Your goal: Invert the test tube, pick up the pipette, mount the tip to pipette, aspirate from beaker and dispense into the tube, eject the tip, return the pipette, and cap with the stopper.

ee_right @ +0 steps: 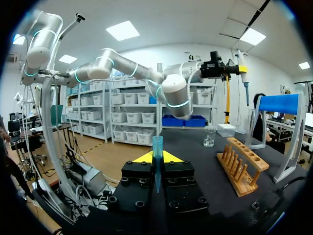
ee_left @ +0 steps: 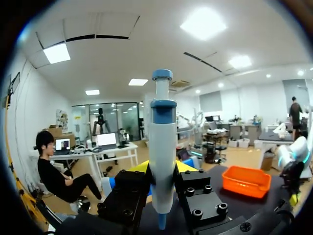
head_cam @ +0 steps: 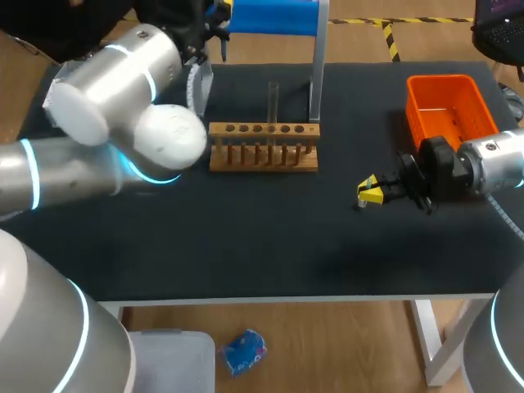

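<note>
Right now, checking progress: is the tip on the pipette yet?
Off. The tip sits in the right gripper, apart from the pipette in the left gripper.

Lab, robot bench setup. Signs:
- wooden tube rack (head_cam: 264,146) mid-surface (head_cam: 246,246), glass tube (head_cam: 273,100) upright in it
- beaker (ee_right: 209,136) near rack
- blue pipette stand (head_cam: 274,18) just behind rack
- orange bin (head_cam: 450,110) right of rack
- pipette (ee_left: 162,147) gripped in left claw (ee_left: 162,169)
- tip (ee_right: 157,147) pinched in right claw (ee_right: 156,159)
</note>
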`<state>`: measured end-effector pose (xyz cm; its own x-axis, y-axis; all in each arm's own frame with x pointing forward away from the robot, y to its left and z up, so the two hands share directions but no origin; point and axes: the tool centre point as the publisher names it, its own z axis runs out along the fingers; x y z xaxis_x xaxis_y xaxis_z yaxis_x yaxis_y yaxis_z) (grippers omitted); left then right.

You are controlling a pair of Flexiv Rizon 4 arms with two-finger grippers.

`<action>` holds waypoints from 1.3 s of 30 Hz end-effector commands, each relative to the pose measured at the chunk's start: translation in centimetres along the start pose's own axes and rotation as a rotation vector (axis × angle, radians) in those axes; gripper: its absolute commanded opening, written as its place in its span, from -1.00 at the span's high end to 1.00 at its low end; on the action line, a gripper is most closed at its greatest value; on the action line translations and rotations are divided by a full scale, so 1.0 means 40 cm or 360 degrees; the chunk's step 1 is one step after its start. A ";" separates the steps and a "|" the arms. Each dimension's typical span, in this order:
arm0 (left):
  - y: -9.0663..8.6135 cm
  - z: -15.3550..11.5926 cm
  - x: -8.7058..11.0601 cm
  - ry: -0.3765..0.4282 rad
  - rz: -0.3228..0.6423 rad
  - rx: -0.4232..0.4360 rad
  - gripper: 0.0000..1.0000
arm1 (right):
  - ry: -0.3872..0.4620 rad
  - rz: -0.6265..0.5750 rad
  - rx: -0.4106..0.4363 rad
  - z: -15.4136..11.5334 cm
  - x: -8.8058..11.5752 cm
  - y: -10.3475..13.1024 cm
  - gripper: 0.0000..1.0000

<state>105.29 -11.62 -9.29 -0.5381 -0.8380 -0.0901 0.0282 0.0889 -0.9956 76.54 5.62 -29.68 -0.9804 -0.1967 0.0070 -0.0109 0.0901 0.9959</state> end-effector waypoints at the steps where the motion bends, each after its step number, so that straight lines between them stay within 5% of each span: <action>1: -0.024 -0.121 0.010 0.0689 0.0004 -0.0069 1.00 | 0.0000 -0.0001 0.0002 0.000 0.001 0.000 1.00; 9: -0.032 -0.222 0.107 0.0816 -0.0132 -0.0070 1.00 | 0.0000 -0.0001 0.0002 0.000 0.001 0.000 1.00; 22: -0.025 -0.331 0.330 0.0941 -0.0098 -0.0001 1.00 | 0.0000 -0.0001 0.0002 0.000 0.001 0.000 1.00; 39: -0.025 -0.333 0.330 0.0884 -0.0079 -0.0008 1.00 | 0.0000 -0.0001 0.0002 0.000 0.001 0.000 1.00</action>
<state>86.89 -15.98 -9.06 -0.8960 -0.4439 -0.0152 -0.0166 0.0676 -0.9976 76.54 5.62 -29.68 -0.9804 -0.1967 0.0070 -0.0109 0.0900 0.9959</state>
